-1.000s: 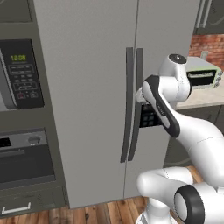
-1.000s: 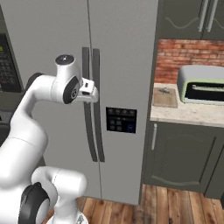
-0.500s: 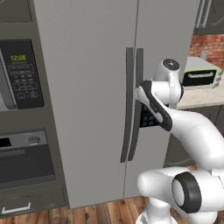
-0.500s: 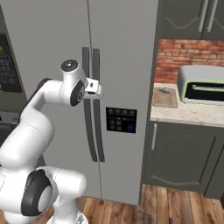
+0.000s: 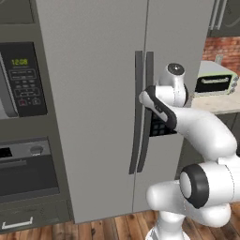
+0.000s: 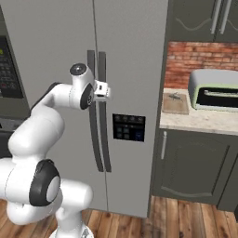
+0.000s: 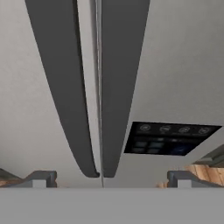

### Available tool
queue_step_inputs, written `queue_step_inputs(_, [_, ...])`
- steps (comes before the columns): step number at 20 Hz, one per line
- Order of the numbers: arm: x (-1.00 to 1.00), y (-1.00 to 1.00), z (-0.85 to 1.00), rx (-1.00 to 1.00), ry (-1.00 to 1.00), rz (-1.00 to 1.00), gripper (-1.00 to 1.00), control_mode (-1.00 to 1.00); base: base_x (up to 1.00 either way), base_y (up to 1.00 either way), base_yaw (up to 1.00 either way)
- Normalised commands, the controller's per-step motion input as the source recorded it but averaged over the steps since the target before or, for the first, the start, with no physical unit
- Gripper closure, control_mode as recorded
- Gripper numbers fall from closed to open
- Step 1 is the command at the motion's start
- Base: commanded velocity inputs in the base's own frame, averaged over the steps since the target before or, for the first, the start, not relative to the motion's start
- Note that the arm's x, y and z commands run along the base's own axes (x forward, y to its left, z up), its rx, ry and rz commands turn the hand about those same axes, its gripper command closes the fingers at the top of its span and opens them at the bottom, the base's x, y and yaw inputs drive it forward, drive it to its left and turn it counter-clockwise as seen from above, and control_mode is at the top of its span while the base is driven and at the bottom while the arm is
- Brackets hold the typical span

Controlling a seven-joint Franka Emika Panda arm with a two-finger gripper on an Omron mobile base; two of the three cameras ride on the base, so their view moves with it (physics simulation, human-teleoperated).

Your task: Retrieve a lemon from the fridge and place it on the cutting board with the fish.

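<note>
The grey fridge [image 5: 93, 93] stands with both doors shut, so the lemon is hidden. My gripper [image 5: 142, 97] hovers close in front of the two dark vertical handles [image 5: 143, 112], at about their upper third. From the right base view the gripper [image 6: 106, 91] sits right at the handles [image 6: 98, 121]. In the hand view the gripper [image 7: 111, 178] is open, its fingertips [image 7: 41, 177] spread wide with both handles [image 7: 118, 87] ahead between them. On the counter to the right lies the tan cutting board [image 6: 175, 104], and the small grey fish [image 6: 175, 96] rests on it.
A dark control panel [image 6: 128, 128] sits on the right fridge door below the gripper. A toaster oven [image 6: 216, 90] stands on the counter beside the board. The dark oven-and-microwave column [image 5: 23, 122] flanks the fridge on the left. Dark cabinets [image 6: 190, 167] sit under the counter.
The arm has stretched forward and the gripper has moved closer to the fridge handles. The fridge doors have stayed shut.
</note>
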Motion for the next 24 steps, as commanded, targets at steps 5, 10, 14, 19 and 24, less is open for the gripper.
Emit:
queue_step_inputs(5, [0.58,-0.25,-0.19,0.00,0.00,0.00,-1.00,-1.00,0.00,0.00,0.00])
queue_step_inputs(10, [0.55,-0.10,-0.10,0.00,-0.01,0.00,-1.00,-1.00,0.00,0.00,0.00])
queue_step_inputs(14, [0.27,0.08,-0.10,0.00,-0.05,0.00,-1.00,-1.00,0.00,0.00,0.00])
queue_step_inputs(19, [0.02,0.17,-0.10,0.00,-0.08,0.00,-1.00,-1.00,0.00,0.00,0.00])
queue_step_inputs(24, [0.21,0.01,-0.33,0.00,-0.14,0.00,-1.00,-1.00,0.00,0.00,0.00])
